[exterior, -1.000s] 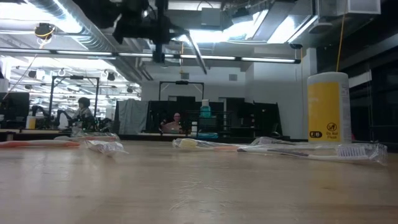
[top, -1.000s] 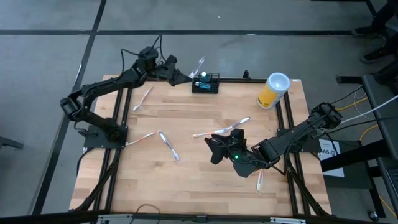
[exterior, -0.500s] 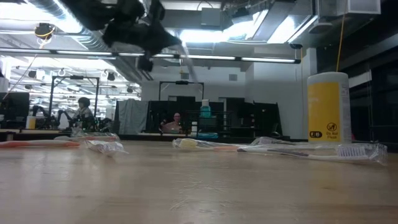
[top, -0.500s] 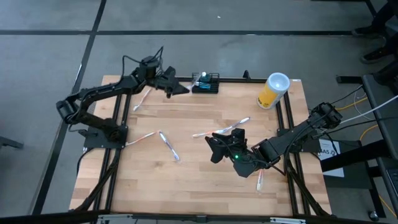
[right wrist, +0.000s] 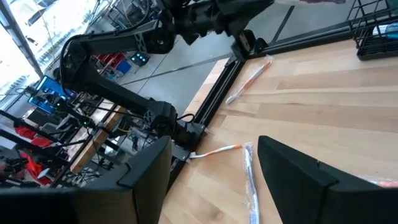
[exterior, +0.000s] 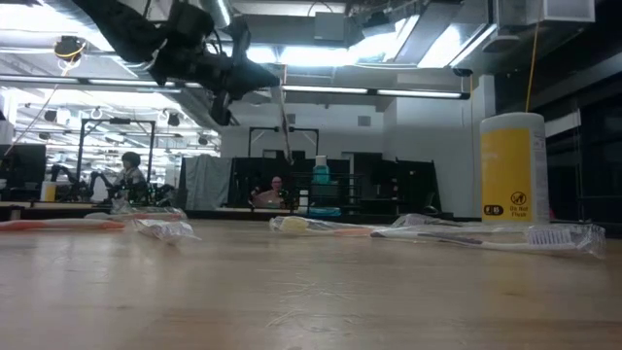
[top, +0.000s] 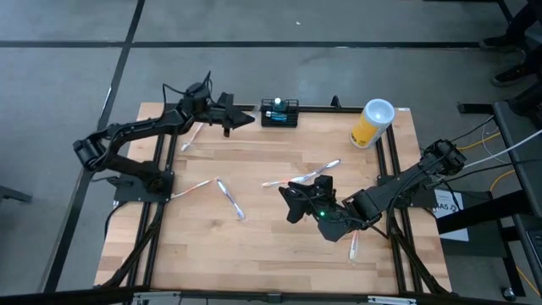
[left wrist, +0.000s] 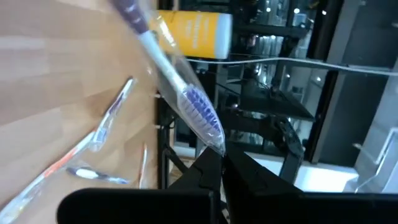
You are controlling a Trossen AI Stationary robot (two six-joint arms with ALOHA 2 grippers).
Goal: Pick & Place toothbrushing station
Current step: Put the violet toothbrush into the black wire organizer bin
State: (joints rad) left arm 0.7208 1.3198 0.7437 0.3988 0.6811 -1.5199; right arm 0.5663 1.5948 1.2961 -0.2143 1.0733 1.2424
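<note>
The toothbrushing station point(top: 279, 113), a small black rack with a teal item in it, stands at the table's far edge and shows in the low view point(exterior: 335, 194). Just left of it, above the table, my left gripper point(top: 249, 119) is shut on a toothbrush in a clear wrapper point(left wrist: 186, 99), seen in the low view as a thin stick point(exterior: 285, 117). My right gripper point(top: 296, 200) hovers open over the middle of the table with nothing between its fingers point(right wrist: 211, 180). My left gripper pinches the wrapped toothbrush between its two fingers at the head end, right beside the blue bristles point(left wrist: 212, 140). The fingers come roughly level from the table's left. The brush is lifted clear and, in the low view, hangs nearly upright below the fingertips point(exterior: 275, 72).
A yellow cup with a white rim point(top: 373, 124) stands at the far right. Wrapped toothbrushes lie loose on the wood: one at the far left point(top: 195, 134), two at the left point(top: 229, 196), two in the middle point(top: 301, 174), one near the right edge point(top: 354, 246).
My left gripper has sunk and drawn back toward the table's left, away from the station, rolling its wrist. It stays shut. The brush, which slanted up over the station, now hangs nearly upright.
</note>
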